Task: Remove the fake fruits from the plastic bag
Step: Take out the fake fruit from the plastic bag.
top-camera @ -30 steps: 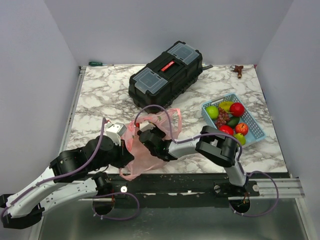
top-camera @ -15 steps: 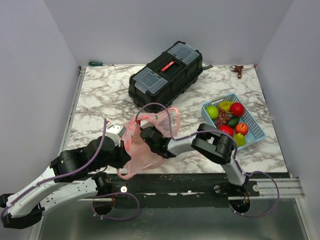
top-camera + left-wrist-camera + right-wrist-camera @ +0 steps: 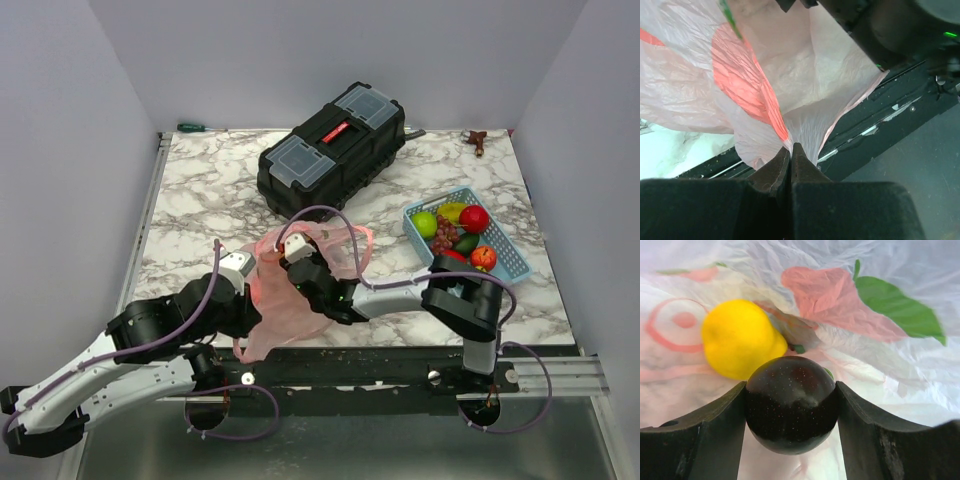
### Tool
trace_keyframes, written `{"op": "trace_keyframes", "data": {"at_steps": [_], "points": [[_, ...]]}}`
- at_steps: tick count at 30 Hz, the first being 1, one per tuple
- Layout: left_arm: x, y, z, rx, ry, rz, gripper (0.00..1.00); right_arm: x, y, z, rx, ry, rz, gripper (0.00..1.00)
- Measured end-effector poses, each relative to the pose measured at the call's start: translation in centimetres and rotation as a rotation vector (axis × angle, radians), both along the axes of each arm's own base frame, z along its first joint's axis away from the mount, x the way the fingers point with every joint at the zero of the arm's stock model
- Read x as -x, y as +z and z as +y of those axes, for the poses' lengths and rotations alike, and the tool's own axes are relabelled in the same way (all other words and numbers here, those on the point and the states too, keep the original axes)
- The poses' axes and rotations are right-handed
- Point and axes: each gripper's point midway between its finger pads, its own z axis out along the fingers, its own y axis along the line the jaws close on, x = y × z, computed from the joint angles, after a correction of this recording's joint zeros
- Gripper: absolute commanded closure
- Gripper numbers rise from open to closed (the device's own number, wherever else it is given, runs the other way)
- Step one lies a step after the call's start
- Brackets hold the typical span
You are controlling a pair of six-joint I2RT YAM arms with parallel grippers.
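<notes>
Right end effector (image 3: 790, 390) deeper in plastic bag (image 3: 805, 115), clamped on dark fruit (image 3: 790, 412), left end effector (image 3: 790, 151) pinching bag

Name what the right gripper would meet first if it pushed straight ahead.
Probably the yellow fruit, just beyond the dark fruit in the right gripper; otherwise the plastic bag. Depth is unclear.

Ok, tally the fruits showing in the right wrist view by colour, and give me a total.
Yellow fruit: 1
Dark fruit, gripped by the right hand: 1
Total: 2, both inside the plastic bag
</notes>
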Motion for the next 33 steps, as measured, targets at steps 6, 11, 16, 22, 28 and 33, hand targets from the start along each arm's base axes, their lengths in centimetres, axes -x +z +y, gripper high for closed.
{"op": "trace_keyframes", "data": {"at_steps": [6,11,16,22,28,33], "points": [[-0.1,-0.8,-0.2,-0.042,-0.002,0.021,1.00,2.9,2.3,1.3,-0.121,0.040,0.051,0.99],[-0.1,-1.0,-0.2,-0.048,-0.002,0.024,1.00,5.2,1.5,2.0,-0.207,0.088,0.171,0.99],[-0.2,-0.8,-0.1,-0.040,0.004,0.014,1.00,8.2,-0.1,3.2,-0.304,0.180,0.345,0.99],[-0.4,-0.3,0.4,-0.017,0.026,-0.013,1.00,11.8,0.7,5.1,-0.399,0.332,0.498,0.99],[-0.6,0.0,0.6,0.000,0.041,-0.028,1.00,14.0,6.5,6.2,-0.527,0.488,0.520,0.99],[-0.6,0.0,0.6,0.001,0.047,-0.026,1.00,14.7,12.8,5.6,-0.646,0.566,0.459,0.99]]}}
